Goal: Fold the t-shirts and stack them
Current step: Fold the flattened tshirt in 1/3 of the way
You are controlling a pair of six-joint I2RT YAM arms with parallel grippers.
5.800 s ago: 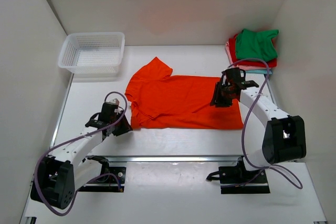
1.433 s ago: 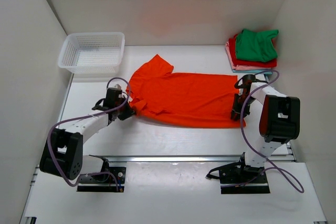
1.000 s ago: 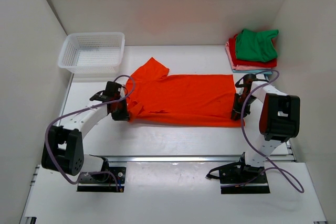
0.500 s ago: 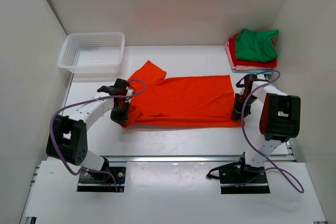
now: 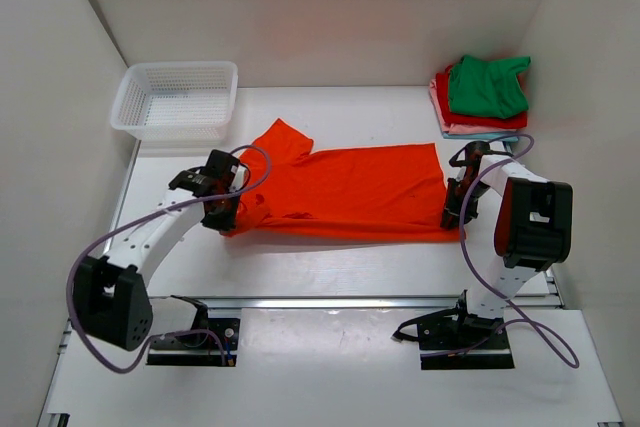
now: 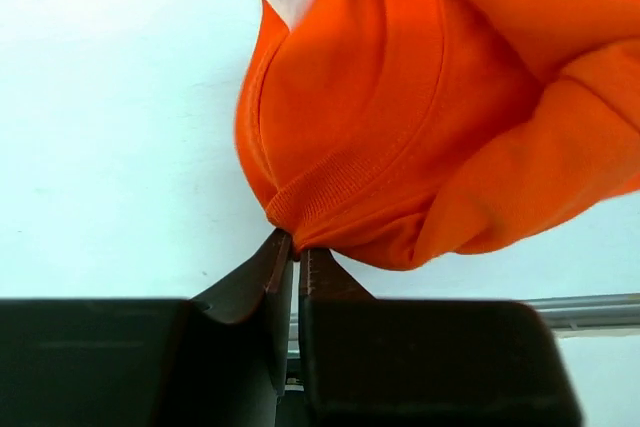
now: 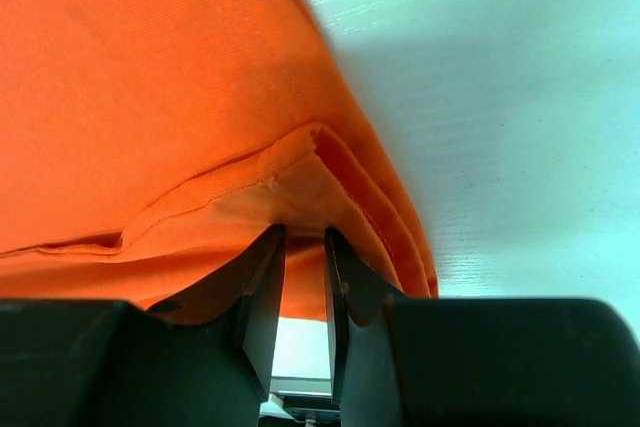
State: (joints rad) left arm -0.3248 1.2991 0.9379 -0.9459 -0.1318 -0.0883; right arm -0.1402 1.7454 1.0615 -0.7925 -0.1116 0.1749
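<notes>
Evidently the left hand (image 6: pixel 295 247) pinches the collar (image 6: pixel 335 182) and the right hand (image 7: pixel 297 234) clamps the hem (image 7: pixel 250 182) of the orange shirt (image 5: pixel 350 192), so it lies stretched across the middle of the table (image 5: pixel 330 265) for folding.

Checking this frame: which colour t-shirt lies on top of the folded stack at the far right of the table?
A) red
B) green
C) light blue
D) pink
B: the green t-shirt lies uppermost, and only the edges of the other folded shirts show beneath it.

Basket (image 5: pixel 175 129) fills far-left corner; shirt stack (image 5: pixel 484 95) far-right.
</notes>
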